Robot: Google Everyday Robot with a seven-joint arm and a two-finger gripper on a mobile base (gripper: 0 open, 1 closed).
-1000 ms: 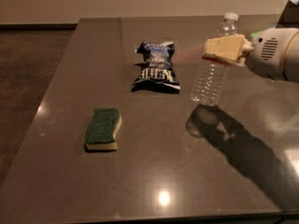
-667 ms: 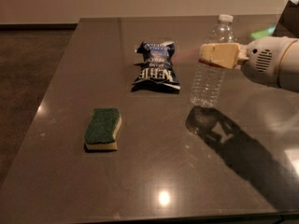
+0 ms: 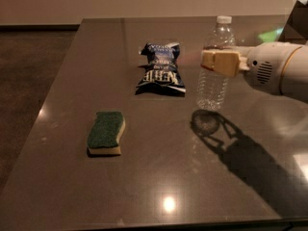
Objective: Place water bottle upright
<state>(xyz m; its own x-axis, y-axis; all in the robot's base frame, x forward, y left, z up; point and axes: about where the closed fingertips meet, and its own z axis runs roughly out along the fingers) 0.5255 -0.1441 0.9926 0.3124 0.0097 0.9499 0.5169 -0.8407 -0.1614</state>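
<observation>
The water bottle (image 3: 212, 88) is clear and ribbed with a white cap, and it stands nearly upright right of the chip bag. My gripper (image 3: 217, 61) comes in from the right and its tan fingers (image 3: 226, 63) are shut around the bottle's middle. The bottle's base is at or just above the table (image 3: 159, 177), right over its own shadow; I cannot tell whether it touches.
A dark blue chip bag (image 3: 160, 70) lies left of the bottle. A green-topped sponge (image 3: 106, 132) lies nearer the front left. My white arm (image 3: 281, 71) stretches in from the right edge. The table's left edge drops to dark floor.
The bottle was tilted with its cap leaning right; it now stands straighter. The gripper and the bottle's cap have shifted a little to the left.
</observation>
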